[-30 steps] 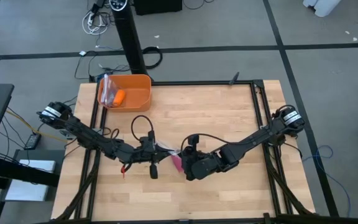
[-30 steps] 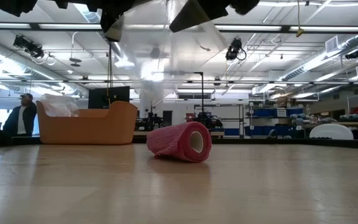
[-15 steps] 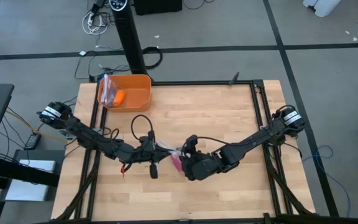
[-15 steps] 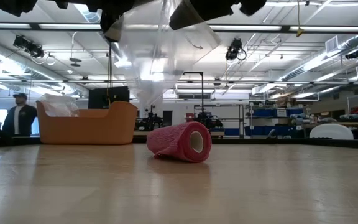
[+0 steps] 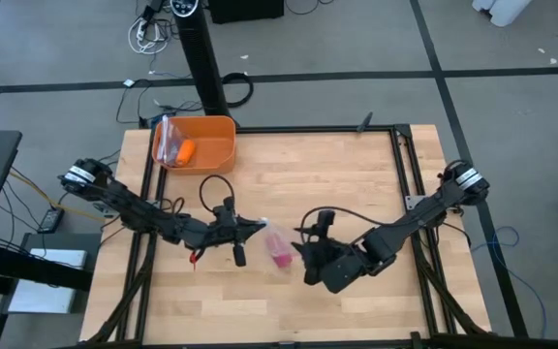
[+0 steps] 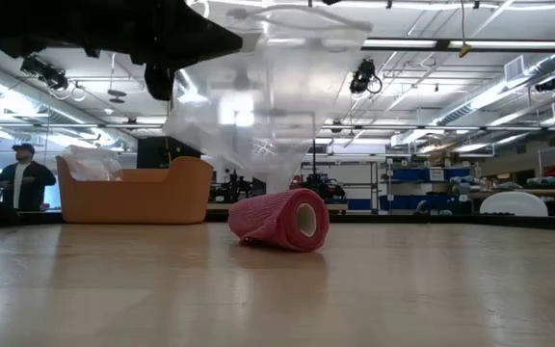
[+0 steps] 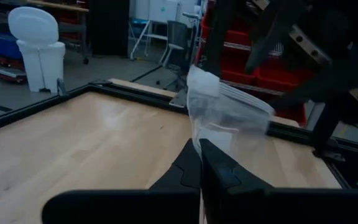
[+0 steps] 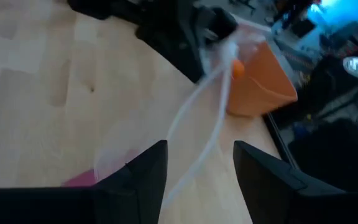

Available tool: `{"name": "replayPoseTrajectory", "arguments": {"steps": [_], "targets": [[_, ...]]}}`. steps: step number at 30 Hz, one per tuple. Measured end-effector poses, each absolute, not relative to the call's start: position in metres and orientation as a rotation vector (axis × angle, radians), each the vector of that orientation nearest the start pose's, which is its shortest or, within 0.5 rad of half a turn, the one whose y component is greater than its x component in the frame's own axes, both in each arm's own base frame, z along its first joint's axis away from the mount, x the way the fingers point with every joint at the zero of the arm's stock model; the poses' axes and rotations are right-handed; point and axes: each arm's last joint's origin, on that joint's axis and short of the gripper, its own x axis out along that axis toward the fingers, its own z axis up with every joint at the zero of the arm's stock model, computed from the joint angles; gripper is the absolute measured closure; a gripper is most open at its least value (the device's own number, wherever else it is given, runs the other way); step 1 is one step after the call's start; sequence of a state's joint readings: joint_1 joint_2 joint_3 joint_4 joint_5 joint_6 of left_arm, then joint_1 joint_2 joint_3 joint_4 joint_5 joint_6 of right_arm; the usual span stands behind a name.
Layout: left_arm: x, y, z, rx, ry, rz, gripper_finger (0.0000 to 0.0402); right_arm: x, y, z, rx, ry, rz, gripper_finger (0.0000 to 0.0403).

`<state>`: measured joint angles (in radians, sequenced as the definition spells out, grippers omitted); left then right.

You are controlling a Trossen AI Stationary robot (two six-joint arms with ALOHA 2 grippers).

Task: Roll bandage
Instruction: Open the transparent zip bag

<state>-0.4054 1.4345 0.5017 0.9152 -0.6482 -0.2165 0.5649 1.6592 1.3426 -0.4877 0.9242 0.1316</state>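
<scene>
I have the wooden table (image 5: 356, 174) under me, a dark rail (image 5: 308, 129) framing it on all sides, and most of its surface bare: the whole far half and the near strip are open for moving. The crowding is all in the middle, where both arms reach in from their own sides.

The orange bin (image 5: 211, 145) sits in the far left corner, touching the rail, with a small orange object (image 5: 186, 150) and some crinkled plastic inside; in the low view it stands well behind the work.

A clear plastic bag (image 6: 258, 106) hangs above the table centre. My left gripper (image 7: 199, 163) has its fingers pressed together, pinching the bag's edge, and the film trails from it toward the right arm, drooping down close over the roll.

My right gripper (image 8: 194, 163) sits just right of centre with its fingers spread and nothing between them but a loose fold of that film passing through the gap.

The bandage (image 6: 282, 220) lies on the wood as a small pink roll, on its side, between the two grippers, touched by neither.

Beyond the table, a person (image 6: 22, 180) stands far off in the room.
</scene>
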Motion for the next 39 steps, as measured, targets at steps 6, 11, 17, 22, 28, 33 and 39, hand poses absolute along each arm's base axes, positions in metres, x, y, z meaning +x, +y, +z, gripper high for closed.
{"name": "replayPoseTrajectory", "arguments": {"steps": [6,11,17,22,28,33,39], "targets": [[0.244,-0.086,0.195,-0.227,-0.058,0.239,0.0401,0.292,0.165,0.296,-0.354,0.58,-0.427,0.0195],[0.24,-0.087,0.198,-0.198,-0.111,0.224,0.0401,0.278,0.173,0.279,-0.315,0.563,-0.461,0.0184],[0.239,-0.088,0.206,-0.179,-0.171,0.199,0.0401,0.263,0.185,0.231,-0.221,0.38,-0.535,0.0183],[0.238,-0.089,0.211,-0.187,-0.221,0.148,0.0401,0.262,0.18,0.208,-0.13,0.17,-0.468,0.0188],[0.238,-0.089,0.213,-0.182,-0.24,0.144,0.0401,0.252,0.164,0.212,-0.046,-0.098,-0.256,0.0206],[0.237,-0.089,0.214,-0.187,-0.254,0.139,0.0401,0.26,0.156,0.215,-0.063,-0.107,-0.23,0.0255],[0.237,-0.089,0.216,-0.196,-0.274,0.13,0.0401,0.269,0.153,0.22,-0.087,-0.1,-0.249,0.0354]]}}
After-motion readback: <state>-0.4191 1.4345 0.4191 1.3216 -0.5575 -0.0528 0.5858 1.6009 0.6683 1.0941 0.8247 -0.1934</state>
